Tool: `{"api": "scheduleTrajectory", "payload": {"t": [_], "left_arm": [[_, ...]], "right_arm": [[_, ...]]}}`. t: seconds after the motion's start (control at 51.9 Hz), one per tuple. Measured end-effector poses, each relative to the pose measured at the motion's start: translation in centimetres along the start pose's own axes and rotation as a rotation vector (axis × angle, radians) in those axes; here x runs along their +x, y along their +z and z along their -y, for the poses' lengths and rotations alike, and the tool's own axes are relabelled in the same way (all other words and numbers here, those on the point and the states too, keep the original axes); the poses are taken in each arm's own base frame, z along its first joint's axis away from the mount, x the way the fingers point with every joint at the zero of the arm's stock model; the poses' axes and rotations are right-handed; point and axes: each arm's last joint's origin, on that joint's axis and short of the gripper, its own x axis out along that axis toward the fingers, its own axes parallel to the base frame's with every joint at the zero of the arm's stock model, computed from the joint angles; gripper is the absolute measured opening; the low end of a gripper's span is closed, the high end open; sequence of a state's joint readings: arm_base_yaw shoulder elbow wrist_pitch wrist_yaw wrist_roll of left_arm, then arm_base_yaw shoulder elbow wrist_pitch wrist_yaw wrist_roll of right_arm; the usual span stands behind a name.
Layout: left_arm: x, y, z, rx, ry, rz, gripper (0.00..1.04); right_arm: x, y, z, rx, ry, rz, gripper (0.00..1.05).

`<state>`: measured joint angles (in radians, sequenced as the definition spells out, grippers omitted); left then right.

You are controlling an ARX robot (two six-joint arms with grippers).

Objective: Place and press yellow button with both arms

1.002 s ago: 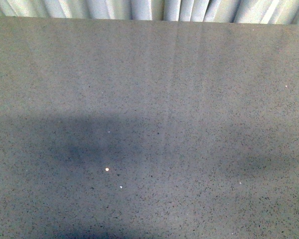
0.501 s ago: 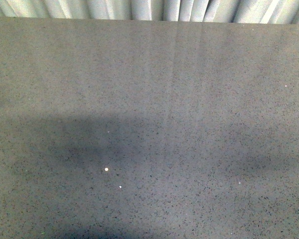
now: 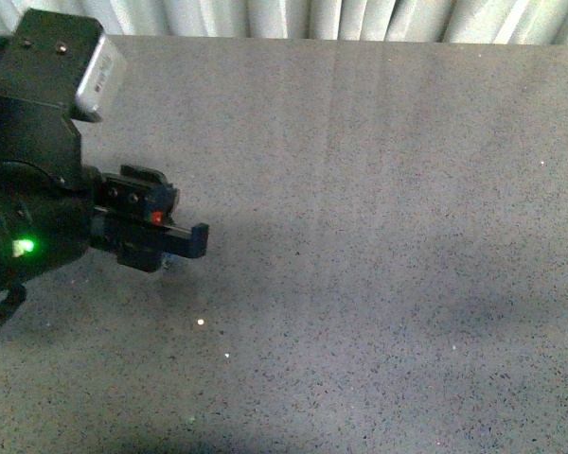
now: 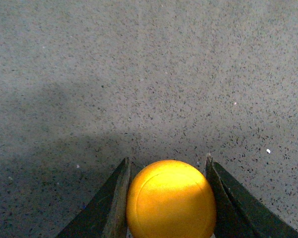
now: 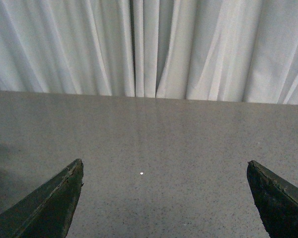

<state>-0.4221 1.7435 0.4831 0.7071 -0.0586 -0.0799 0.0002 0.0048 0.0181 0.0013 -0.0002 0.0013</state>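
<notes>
In the left wrist view the yellow button [image 4: 170, 198] shows only its round orange-yellow cap; its collar and base are hidden. My left gripper [image 4: 167, 161] is shut on it, one black jaw pressing each side of the cap, above the grey speckled table [image 4: 149, 74]. In the front view the left arm [image 3: 38, 218] reaches in from the left, its gripper [image 3: 185, 241] over the table's left half; the button is hidden there. My right gripper [image 5: 164, 163] is open and empty, jaws wide apart over the table [image 5: 149, 129]. The right arm is out of the front view.
The grey speckled table [image 3: 379, 236] fills the front view, with a white curtain [image 3: 360, 17] behind its far edge. The curtain [image 5: 149, 44] also shows in the right wrist view. A small white speck [image 3: 201, 322] lies on the table near the left gripper.
The left arm has come into the front view from the left, with its gripper now over the table's left half. Before, only the bare table and shadows showed.
</notes>
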Motion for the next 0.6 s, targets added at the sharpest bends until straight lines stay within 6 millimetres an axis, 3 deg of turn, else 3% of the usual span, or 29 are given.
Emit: {"api": "scheduleTrajectory", "payload": {"t": [0.212,0.385,0.597], "left_arm": [[1.4,-1.5,0.8,0.015,0.001,-0.054,0.36],[1.6,-1.5,1.1,0.017,0.003,-0.052,0.36],[0.7,-0.2,1.0,0.000,-0.011,-0.024,0.72]], "right_arm": [[0.0,0.0,0.0,0.000,0.000,0.000,0.96],[0.0,0.0,0.0,0.000,0.000,0.000,0.96],[0.0,0.0,0.0,0.000,0.000,0.000,0.96]]}}
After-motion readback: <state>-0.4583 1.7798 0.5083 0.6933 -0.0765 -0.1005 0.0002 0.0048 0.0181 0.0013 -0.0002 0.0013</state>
